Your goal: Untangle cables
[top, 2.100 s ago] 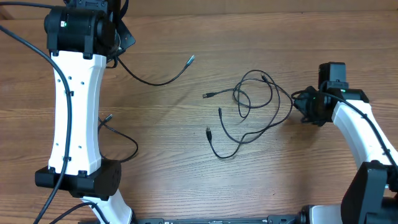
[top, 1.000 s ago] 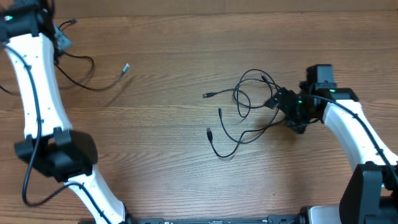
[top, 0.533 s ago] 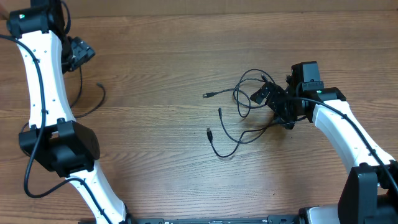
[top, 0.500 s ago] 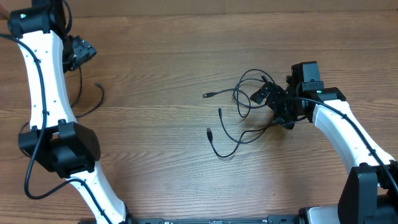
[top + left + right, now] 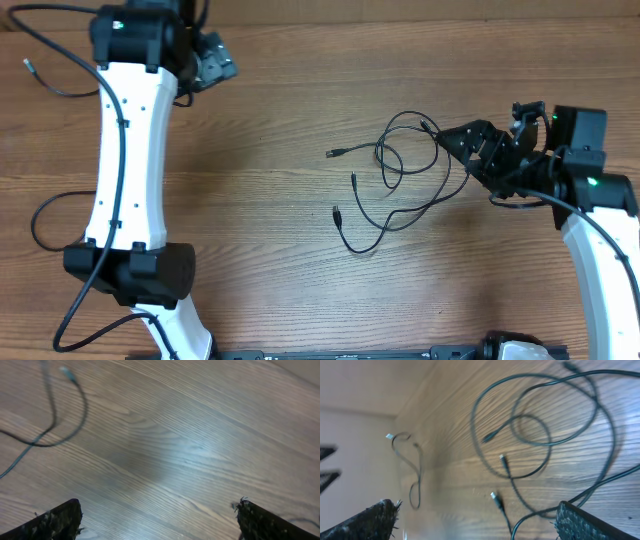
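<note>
Cables: a loose tangle (image 5: pixel 405 165) (image 5: pixel 545 425) of thin black cords, looped over one another and lying flat, right of the middle of the desk (image 5: pixel 280 260).
Plug tips: several small ends stick out on the left and lower-left side of the tangle, each resting on the wood.
Single cord: one more thin cord (image 5: pixel 62 93) lies by itself at the far left, well apart from the tangle; the left wrist view shows it blurred (image 5: pixel 82 410).
Same cord: the right wrist view shows that single cord curled near the desk edge, away from the tangle.
Right jaws: spread wide and holding nothing, just beside the right edge of the tangle and pointing at it; one cord runs on the wood across the gap, not pinched.
Left jaws: spread wide and holding nothing, over bare wood at the back left, well apart from the tangle.
Desk: brown wood grain, with a pale glare patch in the left wrist view.
</note>
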Controlling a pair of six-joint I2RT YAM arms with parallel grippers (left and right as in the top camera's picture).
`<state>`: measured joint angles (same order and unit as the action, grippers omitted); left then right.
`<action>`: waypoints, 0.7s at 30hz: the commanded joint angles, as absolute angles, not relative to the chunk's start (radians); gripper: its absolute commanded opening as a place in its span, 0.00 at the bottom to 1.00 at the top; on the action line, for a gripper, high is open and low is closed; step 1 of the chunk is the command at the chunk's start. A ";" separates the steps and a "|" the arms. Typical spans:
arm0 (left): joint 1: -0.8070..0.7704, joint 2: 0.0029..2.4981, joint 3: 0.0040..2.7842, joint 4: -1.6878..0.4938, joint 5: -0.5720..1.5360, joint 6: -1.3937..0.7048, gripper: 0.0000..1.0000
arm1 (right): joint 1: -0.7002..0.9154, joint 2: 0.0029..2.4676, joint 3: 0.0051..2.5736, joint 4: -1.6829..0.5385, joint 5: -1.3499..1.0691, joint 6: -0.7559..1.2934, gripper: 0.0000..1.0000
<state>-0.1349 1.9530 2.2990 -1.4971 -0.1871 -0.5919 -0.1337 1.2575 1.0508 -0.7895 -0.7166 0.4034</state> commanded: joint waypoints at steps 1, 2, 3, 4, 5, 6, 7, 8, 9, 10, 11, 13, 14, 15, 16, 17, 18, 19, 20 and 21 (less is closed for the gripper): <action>-0.212 1.950 2.313 -1.499 -0.191 -0.564 1.00 | -0.136 1.239 1.048 -0.840 -0.795 0.278 1.00; -0.229 1.950 2.313 -1.499 -0.191 -0.564 1.00 | -0.134 1.239 1.047 -0.868 -0.795 0.248 1.00; -0.239 1.950 2.313 -1.499 -0.191 -0.564 1.00 | -0.133 1.239 1.047 -0.889 -0.795 0.224 1.00; -0.252 1.950 2.313 -1.499 -0.191 -0.564 1.00 | -0.133 1.239 1.047 -0.911 -0.795 0.197 1.00; -0.263 1.950 2.313 -1.499 -0.190 -0.564 1.00 | -0.133 1.239 1.047 -0.942 -0.795 0.154 1.00; -0.271 1.950 2.313 -1.500 -0.189 -0.564 0.99 | -0.133 1.239 1.047 -0.962 -0.795 0.122 1.00; -0.281 1.950 2.313 -1.502 -0.189 -0.564 1.00 | -0.135 1.238 1.047 -0.995 -0.794 0.077 1.00; -0.288 1.950 2.313 -1.505 -0.189 -0.564 1.00 | -0.137 1.238 1.047 -1.013 -0.794 0.056 1.00; -0.294 1.950 2.313 -1.509 -0.189 -0.564 0.99 | -0.140 1.235 1.047 -1.034 -0.794 0.031 1.00; -0.301 1.950 2.313 -1.516 -0.190 -0.564 1.00 | -0.146 1.231 1.047 -1.068 -0.794 -0.001 1.00; -0.305 1.950 2.313 -1.523 -0.189 -0.564 1.00 | -0.152 1.227 1.047 -1.093 -0.794 -0.026 1.00; -0.312 1.950 2.312 -1.532 -0.188 -0.564 1.00 | -0.165 1.221 1.047 -1.108 -0.795 -0.035 1.00; -0.318 1.950 2.312 -1.534 -0.185 -0.564 1.00 | -0.173 1.219 1.047 -1.105 -0.806 -0.030 1.00; -0.325 1.950 2.312 -1.534 -0.183 -0.564 1.00 | -0.178 1.219 1.047 -1.102 -0.813 -0.022 1.00; -0.331 1.950 2.312 -1.533 -0.183 -0.564 0.99 | -0.183 1.219 1.047 -1.102 -0.813 0.006 1.00; -0.336 1.950 2.312 -1.533 -0.183 -0.564 1.00 | -0.187 1.219 1.047 -1.106 -0.812 0.033 1.00; -0.342 1.950 2.312 -1.533 -0.183 -0.564 1.00 | -0.190 1.219 1.047 -1.112 -0.813 0.046 1.00; -0.347 1.950 2.312 -1.534 -0.183 -0.564 1.00 | -0.192 1.219 1.047 -1.120 -0.813 0.060 1.00; -0.348 1.950 2.312 -1.533 -0.183 -0.564 1.00 | -0.192 1.219 1.047 -1.132 -0.813 0.060 1.00; -0.348 1.950 2.312 -1.534 -0.183 -0.564 1.00 | -0.192 1.219 1.047 -1.150 -0.805 0.059 1.00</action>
